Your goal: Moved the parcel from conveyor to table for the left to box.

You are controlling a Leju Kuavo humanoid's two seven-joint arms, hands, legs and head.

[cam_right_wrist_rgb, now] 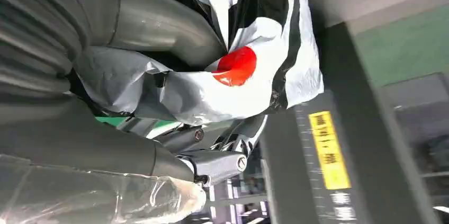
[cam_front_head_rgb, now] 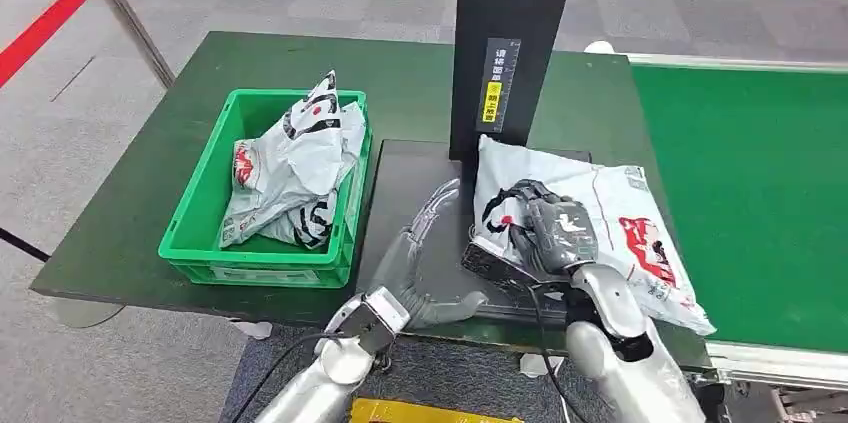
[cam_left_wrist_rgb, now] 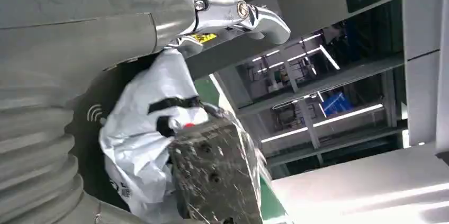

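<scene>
Right robot hand (cam_front_head_rgb: 553,228) grips the grey parcel (cam_front_head_rgb: 600,218) lying on the dark plate (cam_front_head_rgb: 410,193) of the bench (cam_front_head_rgb: 130,213), its long axis running toward the conveyor (cam_front_head_rgb: 760,163). Left robot hand (cam_front_head_rgb: 430,233) rests spread beside it. Right wrist view shows the parcel's red dot; the post's yellow label (cam_right_wrist_rgb: 328,150) is unreadable.

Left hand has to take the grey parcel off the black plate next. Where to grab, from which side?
Probably the parcel's left edge, approached from the left hand's own side. That edge lies on the black plate toward the left hand and is crumpled, soft film. The right hand grips the near-left end; the black post blocks the far side.
</scene>
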